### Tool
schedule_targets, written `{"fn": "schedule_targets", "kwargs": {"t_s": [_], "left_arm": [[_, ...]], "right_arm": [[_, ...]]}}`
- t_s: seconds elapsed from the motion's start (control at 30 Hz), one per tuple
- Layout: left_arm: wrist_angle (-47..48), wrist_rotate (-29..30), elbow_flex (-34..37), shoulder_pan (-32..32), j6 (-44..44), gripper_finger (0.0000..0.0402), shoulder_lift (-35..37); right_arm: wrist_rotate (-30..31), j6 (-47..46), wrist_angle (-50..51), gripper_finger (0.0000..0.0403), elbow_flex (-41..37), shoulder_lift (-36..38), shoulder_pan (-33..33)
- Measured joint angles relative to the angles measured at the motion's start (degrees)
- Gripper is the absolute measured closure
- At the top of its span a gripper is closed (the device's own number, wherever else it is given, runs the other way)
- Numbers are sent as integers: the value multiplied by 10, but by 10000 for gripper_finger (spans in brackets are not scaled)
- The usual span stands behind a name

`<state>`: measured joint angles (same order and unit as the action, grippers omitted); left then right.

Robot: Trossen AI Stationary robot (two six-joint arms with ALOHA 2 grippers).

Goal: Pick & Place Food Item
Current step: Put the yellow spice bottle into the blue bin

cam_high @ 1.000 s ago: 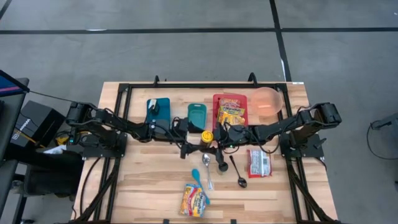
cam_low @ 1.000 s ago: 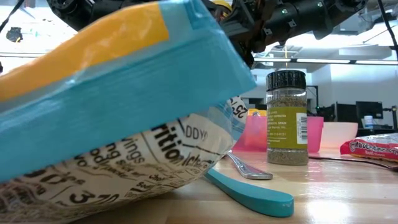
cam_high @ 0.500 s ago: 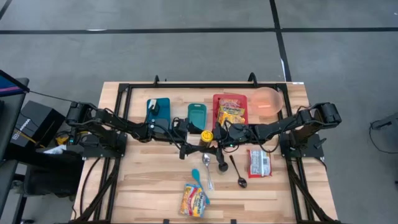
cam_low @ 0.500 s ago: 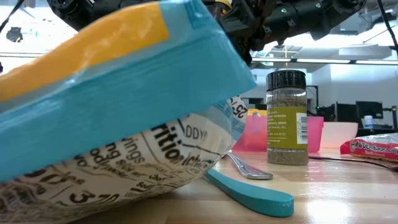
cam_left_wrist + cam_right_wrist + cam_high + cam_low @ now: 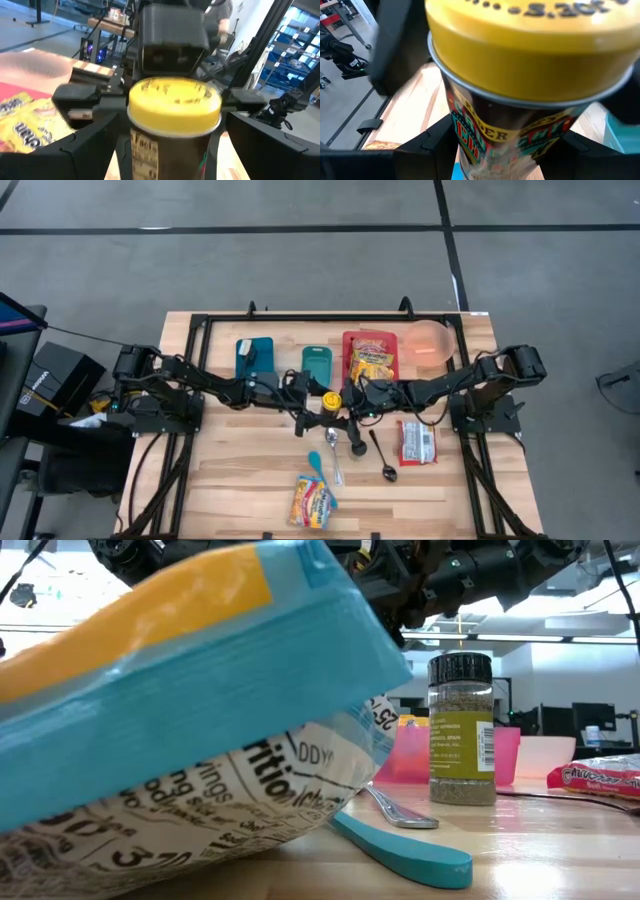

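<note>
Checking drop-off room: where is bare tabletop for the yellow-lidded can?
Bare wood lies left of the snack bag along the near edge, and right of the red packet. The middle is crowded: spoons, spice jar, and both pincers around the can.

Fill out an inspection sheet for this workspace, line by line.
Surface: wooden table, black frame around it.
Job's things: yellow-lidded can, held above mid-table; red tray holding a yellow bag.
Clutter: snack bag, teal spoon, metal spoon, black spoon, spice jar, red packet, pink bowl, two teal containers.
Grippers: right gripper grips the can; left gripper has its jaws open on either side of it.
Cables: black cable off the table's left.
Surroundings: grey floor; a person behind.
</note>
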<state>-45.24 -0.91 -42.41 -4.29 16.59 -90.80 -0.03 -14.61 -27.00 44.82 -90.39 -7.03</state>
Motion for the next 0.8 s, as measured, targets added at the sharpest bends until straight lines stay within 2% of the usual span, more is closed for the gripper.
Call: {"fn": "schedule_targets", "kwargs": {"t_s": [0.4,0.8], "left_arm": [[1,0,0,6,4,90,2],[2,-2,0,6,4,93,2]], "right_arm": [[0,0,-4,193,0,0,1],[0,-4,-12,193,0,0,5]]}}
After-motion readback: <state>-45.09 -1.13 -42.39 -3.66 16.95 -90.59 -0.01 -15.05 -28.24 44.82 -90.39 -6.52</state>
